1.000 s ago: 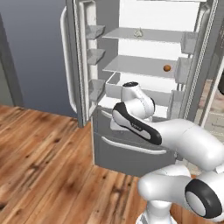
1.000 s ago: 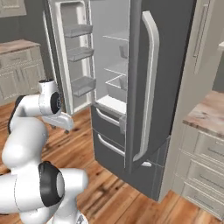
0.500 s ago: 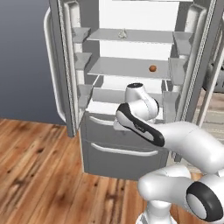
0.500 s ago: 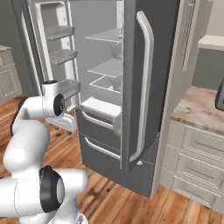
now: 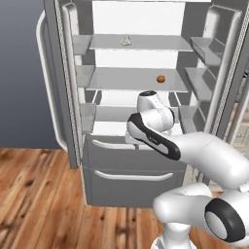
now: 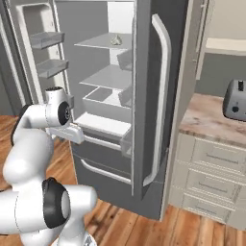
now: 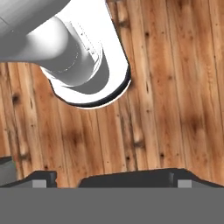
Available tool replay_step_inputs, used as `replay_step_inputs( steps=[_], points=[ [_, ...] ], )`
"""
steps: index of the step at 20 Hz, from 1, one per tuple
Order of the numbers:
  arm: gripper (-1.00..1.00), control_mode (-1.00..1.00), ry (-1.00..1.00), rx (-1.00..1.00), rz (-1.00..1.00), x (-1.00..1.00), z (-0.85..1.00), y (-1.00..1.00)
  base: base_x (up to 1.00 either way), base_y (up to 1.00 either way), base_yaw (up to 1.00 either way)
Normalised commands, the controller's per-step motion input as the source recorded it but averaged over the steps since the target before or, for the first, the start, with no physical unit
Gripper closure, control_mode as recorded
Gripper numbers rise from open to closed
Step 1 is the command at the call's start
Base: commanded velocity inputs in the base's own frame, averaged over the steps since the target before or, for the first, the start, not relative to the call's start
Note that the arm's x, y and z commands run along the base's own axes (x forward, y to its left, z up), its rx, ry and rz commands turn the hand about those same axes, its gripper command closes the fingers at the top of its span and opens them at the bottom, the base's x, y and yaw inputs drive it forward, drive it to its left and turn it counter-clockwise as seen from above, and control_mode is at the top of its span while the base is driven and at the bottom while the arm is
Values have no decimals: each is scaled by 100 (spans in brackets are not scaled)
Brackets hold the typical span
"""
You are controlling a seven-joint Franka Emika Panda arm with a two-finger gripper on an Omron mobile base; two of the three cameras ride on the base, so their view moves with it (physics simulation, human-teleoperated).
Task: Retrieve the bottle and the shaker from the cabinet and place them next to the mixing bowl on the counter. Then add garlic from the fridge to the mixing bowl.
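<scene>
Fridge (image 5: 131, 180) stands open in front of the base, both doors swung wide. Left door (image 5: 48, 82) with its long curved handle is at the left edge of the left base view; right door (image 6: 153, 96) shows edge-on with its handle in the right base view.

Arm is folded tight: in the left base view the upper link runs from lower right up to a bent joint in front of the fridge's lower shelf and drawer front. Hand points down; the hand view looks at the wood floor (image 7: 175, 87). Gripper (image 7: 105, 177) shows two dark tips far apart at the bottom of the hand view, jaws wide, nothing between them.

Garlic (image 5: 126, 41) sits on the top shelf, near the shelf's middle, well above the arm; also seen at the back of the top shelf (image 6: 116, 40) from the right. Small orange-brown round item (image 5: 161, 79) is on the second shelf, toward its right edge.

Open floor lies left of the fridge. Right of the fridge, the counter (image 6: 216, 125) over cream drawers carries a toaster (image 6: 235, 100) near its right end. Bottle, shaker and bowl can't be made out.
</scene>
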Motion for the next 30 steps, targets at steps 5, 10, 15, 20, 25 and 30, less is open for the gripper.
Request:
replay_step_inputs(
  steps=[5, 10, 15, 20, 25, 30],
  points=[
    [-100, 100, 0, 0, 0, 0, 0, 0, 22, 8, -31],
    [-100, 100, 0, 0, 0, 0, 0, 0, 25, 75, -29],
    [-100, 100, 0, 0, 0, 0, 0, 0, 48, 58, -31],
    [-100, 100, 0, 0, 0, 0, 0, 0, 45, -41, -35],
    [-100, 100, 0, 0, 0, 0, 0, 0, 31, 12, -20],
    [-100, 100, 0, 0, 0, 0, 0, 0, 50, 44, -16]
  ],
)
